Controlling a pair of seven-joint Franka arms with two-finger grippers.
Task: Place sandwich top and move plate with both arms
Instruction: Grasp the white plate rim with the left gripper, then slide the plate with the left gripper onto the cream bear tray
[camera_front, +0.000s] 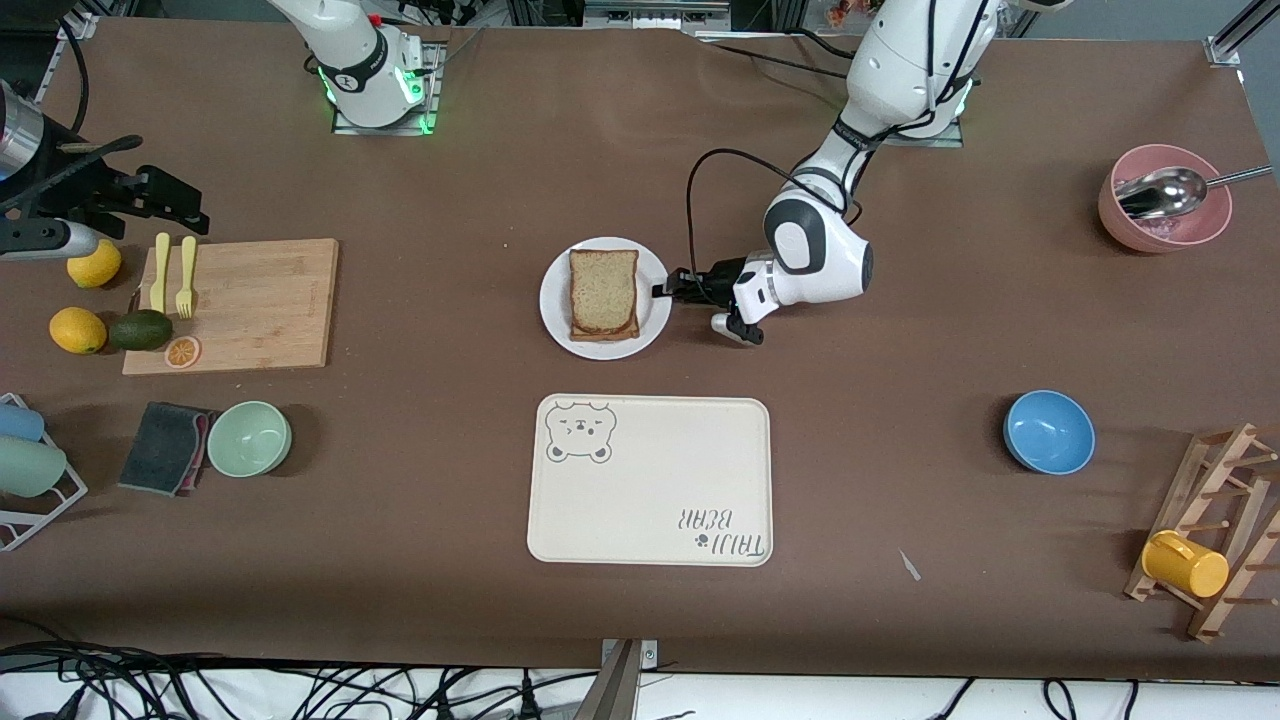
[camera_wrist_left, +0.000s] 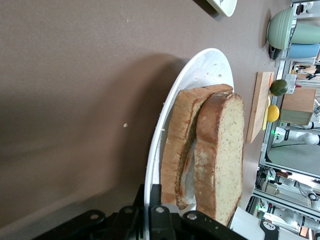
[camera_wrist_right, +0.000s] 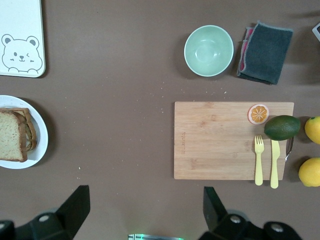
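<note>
The sandwich top (camera_front: 604, 290), a speckled tan slice, lies on a second slice on the white plate (camera_front: 556, 300) at mid-table. In the left wrist view the top slice (camera_wrist_left: 225, 150) rests on the lower slice (camera_wrist_left: 175, 145), slightly offset, with egg white showing between them. My left gripper (camera_front: 665, 291) is at the plate's edge toward the left arm's end, its fingers (camera_wrist_left: 170, 195) shut on the rim (camera_wrist_left: 200, 65). My right gripper (camera_wrist_right: 145, 207) is wide open and empty, held high over the table near its base; the plate (camera_wrist_right: 40, 135) shows at that view's edge.
The cream bear tray (camera_front: 650, 480) lies nearer the camera than the plate. A cutting board (camera_front: 240, 305) with a fork and a knife, an avocado and lemons, a green bowl (camera_front: 249, 438) and a cloth (camera_front: 165, 447) are toward the right arm's end. A blue bowl (camera_front: 1049, 431), pink bowl (camera_front: 1165, 200) and mug rack (camera_front: 1200, 540) are toward the left arm's end.
</note>
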